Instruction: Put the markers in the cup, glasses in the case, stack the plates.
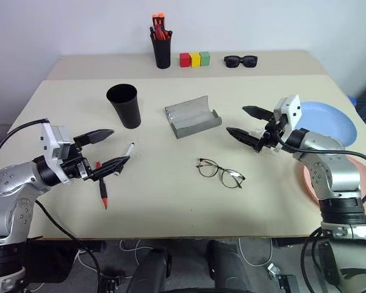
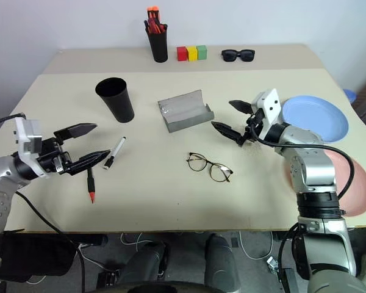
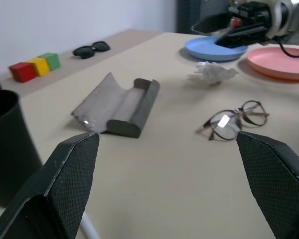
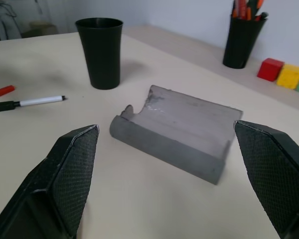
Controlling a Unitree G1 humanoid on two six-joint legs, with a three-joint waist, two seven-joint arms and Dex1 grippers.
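Nearest to us, our left gripper (image 2: 89, 145) is hovering low over the beige table (image 2: 158, 201) with its two black fingers spread wide and nothing between them; just beyond its fingertips the white-bodied marker with the black cap (image 2: 114, 152) is lying flat, and just beneath the lower finger the black-bodied marker with the red cap (image 2: 91, 185) is resting on the tabletop, though we cannot tell whether the finger is touching it; further ahead of this gripper the tall tapered matte black plastic cup (image 2: 116, 99) is standing upright. Our right gripper (image 2: 228, 118) is likewise gaping fully, gripping nothing, and pointing across the table toward the grey hard-shell clamshell glasses case (image 4: 177, 130), which is lying open just beyond its fingertips; the thin dark wire-frame eyeglasses (image 2: 208, 166) are sitting on the table near and below this gripper, apart from the case; behind the right wrist the light blue round plastic plate (image 2: 317, 117) is lying flat, and beside it the salmon pink round plastic plate (image 2: 354, 183) is resting partly under the forearm, the two unstacked.
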